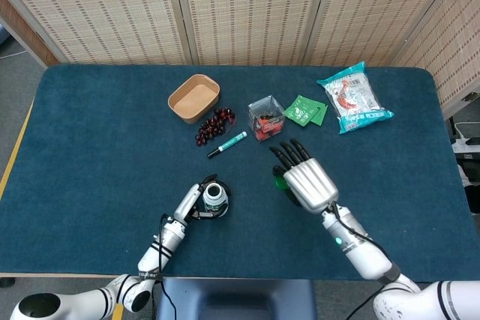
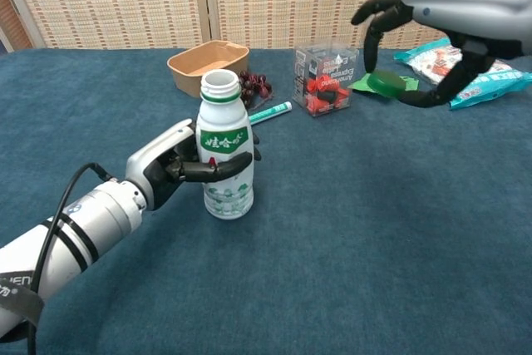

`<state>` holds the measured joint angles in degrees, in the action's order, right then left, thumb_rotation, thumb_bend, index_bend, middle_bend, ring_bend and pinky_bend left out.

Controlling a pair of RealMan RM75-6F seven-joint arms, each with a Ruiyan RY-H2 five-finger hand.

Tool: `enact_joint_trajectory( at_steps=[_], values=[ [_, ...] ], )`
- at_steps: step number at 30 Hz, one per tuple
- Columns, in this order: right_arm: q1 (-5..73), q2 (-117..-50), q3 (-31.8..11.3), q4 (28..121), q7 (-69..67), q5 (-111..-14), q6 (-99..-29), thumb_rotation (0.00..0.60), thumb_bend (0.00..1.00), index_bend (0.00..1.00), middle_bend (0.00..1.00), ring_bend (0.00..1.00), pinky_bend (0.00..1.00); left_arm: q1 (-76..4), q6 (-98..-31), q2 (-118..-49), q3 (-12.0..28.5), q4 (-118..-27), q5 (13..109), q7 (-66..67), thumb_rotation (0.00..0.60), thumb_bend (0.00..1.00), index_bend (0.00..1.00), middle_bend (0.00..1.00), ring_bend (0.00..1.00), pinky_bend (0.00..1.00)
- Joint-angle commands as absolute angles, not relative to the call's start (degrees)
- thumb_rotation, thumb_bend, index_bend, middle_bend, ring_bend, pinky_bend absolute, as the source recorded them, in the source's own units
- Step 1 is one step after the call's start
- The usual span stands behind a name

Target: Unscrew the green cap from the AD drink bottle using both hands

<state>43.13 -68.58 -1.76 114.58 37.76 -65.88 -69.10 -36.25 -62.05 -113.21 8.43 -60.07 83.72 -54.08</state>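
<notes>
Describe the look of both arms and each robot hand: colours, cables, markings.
The left arm is silver-white with black bands, a black cable looping beside its wrist and partial dark lettering near the frame edge. The left robot hand has a silver back and black fingers. The right robot hand matches: silver shell, black fingers. The right arm is silver-white with a small green light.

Bright even indoor light, soft faint shadows, sharp focus, no glare

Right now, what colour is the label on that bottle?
Green with white lettering, on the white bottle; clearest in the chest view.
</notes>
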Motion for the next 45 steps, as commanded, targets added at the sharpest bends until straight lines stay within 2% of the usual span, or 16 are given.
enact_joint_trajectory(
  at_steps=[1, 9, 13, 15, 16, 18, 20, 23, 38, 45],
  values=[
    [40.8, -67.8, 0.9, 111.0, 35.2, -67.6, -67.7, 0.600, 0.27, 0.64, 0.07, 0.00, 0.00, -35.8, -63.6, -113.5, 7.8, -58.6, 85.0, -55.8, 0.600, 0.72, 0.66, 0.65, 0.23, 0.03],
    [40.1, -68.9, 2.3, 106.0, 33.9, -67.6, -62.7, 0.600, 0.27, 0.51, 0.08, 0.00, 0.00, -35.7, -63.8, -114.3, 6.9, -56.9, 85.7, -59.4, 0.600, 0.69, 0.43, 0.40, 0.09, 0.01],
    [39.9, -69.5, 2.3, 105.1, 34.4, -67.3, -61.6, 0.600, 0.27, 0.46, 0.07, 0.00, 0.00, -36.0, -62.7, -114.0, 6.7, -56.8, 85.6, -60.9, 0.600, 0.69, 0.24, 0.21, 0.00, 0.00],
    [39.8, -69.6, 2.2, 105.0, 34.8, -66.7, -61.1, 0.600, 0.27, 0.41, 0.07, 0.00, 0.00, -36.1, -62.5, -113.7, 6.4, -56.8, 85.9, -60.9, 0.600, 0.64, 0.12, 0.11, 0.00, 0.00],
    [39.8, -69.6, 2.1, 105.1, 34.8, -66.4, -60.8, 0.600, 0.27, 0.35, 0.06, 0.00, 0.00, -36.2, -62.4, -113.5, 6.4, -57.2, 85.9, -61.5, 0.600, 0.61, 0.05, 0.04, 0.00, 0.00],
    [39.7, -69.5, 1.9, 105.2, 34.8, -66.2, -60.4, 0.600, 0.27, 0.24, 0.03, 0.00, 0.00, -36.3, -62.3, -113.1, 6.3, -57.7, 86.1, -62.4, 0.600, 0.58, 0.00, 0.00, 0.00, 0.00],
    [39.9, -69.0, 2.0, 105.7, 35.4, -65.4, -59.5, 0.600, 0.27, 0.10, 0.01, 0.00, 0.00, -36.4, -62.4, -112.8, 6.0, -57.8, 86.5, -62.9, 0.600, 0.54, 0.00, 0.00, 0.00, 0.00],
    [40.1, -68.3, 1.9, 106.6, 36.2, -64.3, -58.6, 0.600, 0.26, 0.00, 0.00, 0.00, 0.00, -36.4, -63.1, -112.7, 5.6, -57.8, 87.2, -63.5, 0.600, 0.48, 0.00, 0.00, 0.00, 0.00],
    [38.9, -65.2, 0.8, 109.2, 34.0, -65.0, -58.9, 0.600, 0.25, 0.00, 0.00, 0.00, 0.00, -36.6, -65.7, -111.5, 4.9, -59.4, 89.1, -66.3, 0.600, 0.33, 0.00, 0.00, 0.00, 0.00],
    [38.6, -64.6, 0.4, 109.5, 33.2, -65.4, -58.8, 0.600, 0.24, 0.00, 0.00, 0.00, 0.00, -36.8, -66.4, -110.6, 4.1, -60.1, 90.2, -67.2, 0.600, 0.31, 0.00, 0.00, 0.00, 0.00]
  ],
)
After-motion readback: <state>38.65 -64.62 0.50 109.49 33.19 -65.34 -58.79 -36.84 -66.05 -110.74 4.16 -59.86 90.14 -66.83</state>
